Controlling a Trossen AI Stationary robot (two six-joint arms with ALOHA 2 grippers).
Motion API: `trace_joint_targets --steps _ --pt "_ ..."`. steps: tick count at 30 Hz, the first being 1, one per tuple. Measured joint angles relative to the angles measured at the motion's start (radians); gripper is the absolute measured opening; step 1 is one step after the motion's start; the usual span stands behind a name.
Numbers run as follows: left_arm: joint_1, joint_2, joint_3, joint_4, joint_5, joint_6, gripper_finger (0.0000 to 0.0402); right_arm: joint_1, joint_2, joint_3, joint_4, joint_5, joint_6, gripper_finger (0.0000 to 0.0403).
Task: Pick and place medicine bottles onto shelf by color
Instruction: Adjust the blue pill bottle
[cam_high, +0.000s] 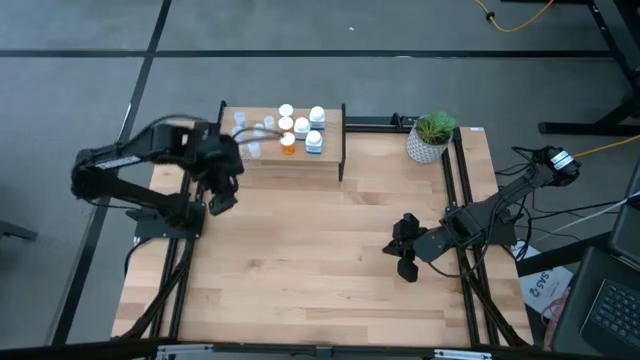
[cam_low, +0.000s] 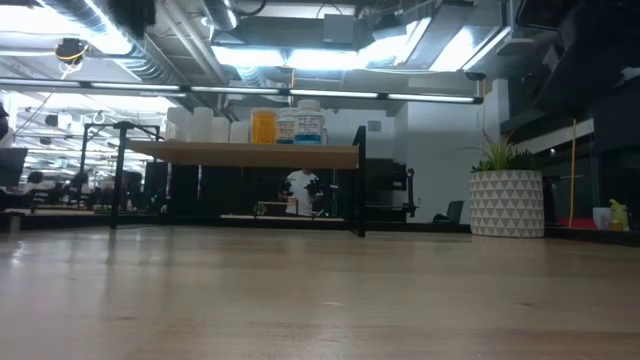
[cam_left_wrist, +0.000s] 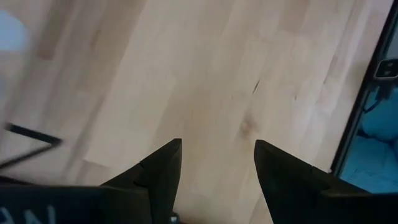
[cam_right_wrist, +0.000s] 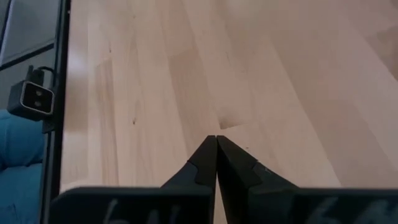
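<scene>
The shelf (cam_high: 330, 150) stands at the table's far edge, left of the middle, on thin black legs. Several medicine bottles stand on its top: white-capped ones (cam_high: 301, 127), an orange one (cam_high: 288, 144), a white one with a blue label (cam_high: 314, 141) and pale vials (cam_high: 247, 128). The low view shows the orange bottle (cam_low: 263, 126) and a blue-labelled bottle (cam_low: 310, 122) on the shelf top (cam_low: 250, 153). My left gripper (cam_high: 222, 202) (cam_left_wrist: 217, 146) hangs open above bare table, just near and left of the shelf. My right gripper (cam_high: 398, 248) (cam_right_wrist: 216, 138) is shut and empty over the table's right part.
A white pot with a green plant (cam_high: 430, 140) (cam_low: 507, 200) stands at the far right corner. A small camera (cam_right_wrist: 34, 98) sits on the black frame at the table's edge. Bare wood (cam_high: 310, 260) lies between the two arms.
</scene>
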Motion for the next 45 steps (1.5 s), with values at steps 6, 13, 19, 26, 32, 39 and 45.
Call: trace_joint_targets --steps 6,13,19,26,32,39,45 --pt "-0.107 -0.210 -0.374 0.336 -0.001 -0.140 0.0193 -0.001 0.000 0.000 0.021 0.009 0.000 0.0013" --pt "-0.232 -0.418 -0.831 0.970 -0.153 -0.212 0.0193 -0.001 0.000 0.000 0.028 0.009 -0.001 0.0013" --pt "-0.303 -0.491 -1.108 1.478 -0.200 -0.046 0.0193 -0.001 0.000 0.000 0.031 0.009 -0.003 0.0013" --pt "-0.340 -0.538 -1.341 1.903 -0.208 0.056 0.0193 -0.009 0.000 0.000 0.111 0.120 -0.087 0.0013" --pt "-0.364 -0.599 -1.418 1.969 -0.193 0.072 0.0193 -0.104 0.000 0.053 0.248 0.122 -0.187 0.0013" --pt "-0.388 -0.619 -1.422 1.938 -0.193 0.207 0.0193 -0.306 0.068 0.299 0.217 0.000 -0.409 0.0013" --pt "-0.388 -0.619 -1.422 1.900 -0.205 0.223 0.0193 -0.523 0.245 0.630 -0.014 -0.133 -0.618 0.0009"
